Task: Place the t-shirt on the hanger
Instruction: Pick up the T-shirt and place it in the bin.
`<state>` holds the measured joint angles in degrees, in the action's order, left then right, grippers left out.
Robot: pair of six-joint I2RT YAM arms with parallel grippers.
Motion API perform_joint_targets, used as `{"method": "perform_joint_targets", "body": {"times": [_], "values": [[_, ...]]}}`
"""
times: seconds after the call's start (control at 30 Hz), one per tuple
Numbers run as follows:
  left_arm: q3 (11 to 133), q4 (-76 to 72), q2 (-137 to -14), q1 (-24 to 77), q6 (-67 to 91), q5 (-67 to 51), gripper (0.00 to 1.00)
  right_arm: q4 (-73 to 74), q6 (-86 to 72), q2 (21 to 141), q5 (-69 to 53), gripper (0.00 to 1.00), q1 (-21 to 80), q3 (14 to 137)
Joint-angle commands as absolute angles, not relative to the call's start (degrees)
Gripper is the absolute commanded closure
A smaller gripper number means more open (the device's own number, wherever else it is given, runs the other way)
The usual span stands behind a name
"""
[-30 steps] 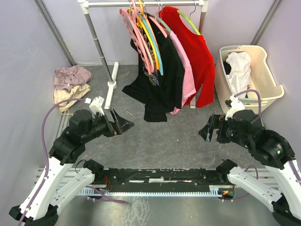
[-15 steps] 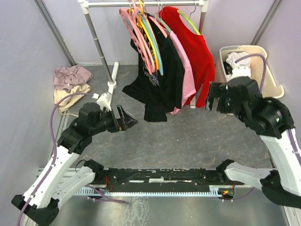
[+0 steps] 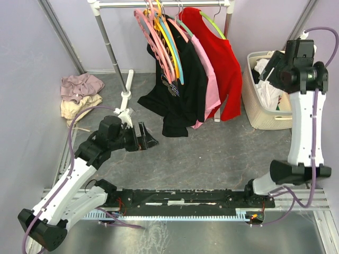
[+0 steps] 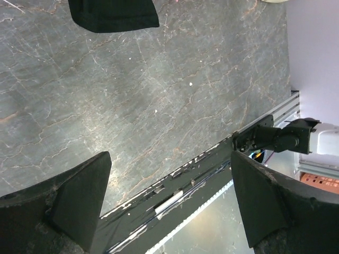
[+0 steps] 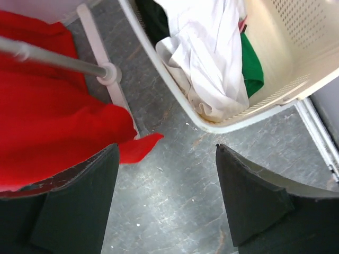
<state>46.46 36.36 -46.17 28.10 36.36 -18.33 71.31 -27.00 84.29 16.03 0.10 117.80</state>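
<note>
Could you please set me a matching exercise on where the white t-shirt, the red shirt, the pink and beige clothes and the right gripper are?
Things:
1. t-shirt
2. red shirt
3. pink and beige clothes
4. right gripper

Places or states:
A. hanging on the rail
B. open, in the air near the basket
C. heaped on the floor
D. lying in the basket

Pairs: 1-D, 2-A, 3-C, 4-B.

T-shirt [image 5: 206,53]: white soft cloth, creased. Right basket [image 5: 296,53]: cream perforated plastic, smooth. Floor [image 4: 159,106]: grey, matt, scratched. Far rail [image 3: 119,4]: shiny metal.
</note>
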Motion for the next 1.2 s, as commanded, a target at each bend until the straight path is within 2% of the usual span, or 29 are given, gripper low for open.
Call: {"method": "perform_joint_targets", "body": {"times": [0.0,0.2,0.47,0.83,0.93,1.03,1.17], "values": [[47.1,37.0,-44.2,28.1,31.8,-19.2,0.01,67.2,-29.2,90.6,5.6,0.20,-7.3,119.2],[45.4,37.8,-40.7,28.1,32.6,-17.9,0.01,62.8,-29.6,99.1,2.6,0.25,-12.9,118.5],[45.5,40.3,-37.5,28.1,31.9,-17.8,0.01,59.3,-29.5,109.7,1.6,0.28,-13.4,121.0],[47.5,44.3,-35.5,28.1,30.6,-16.6,0.01,57.1,-27.5,115.5,5.1,0.42,-13.4,119.8],[47.0,43.9,-34.3,28.0,32.1,-15.8,0.01,56.1,-26.3,115.2,7.3,0.41,-13.4,118.5],[46.2,43.4,-33.6,28.1,33.5,-15.4,0.01,56.0,-24.9,115.7,8.9,0.35,-13.4,118.2],[46.2,43.0,-33.6,28.1,34.5,-15.0,0.01,55.6,-24.1,117.3,9.0,0.34,-13.4,118.4]]}}
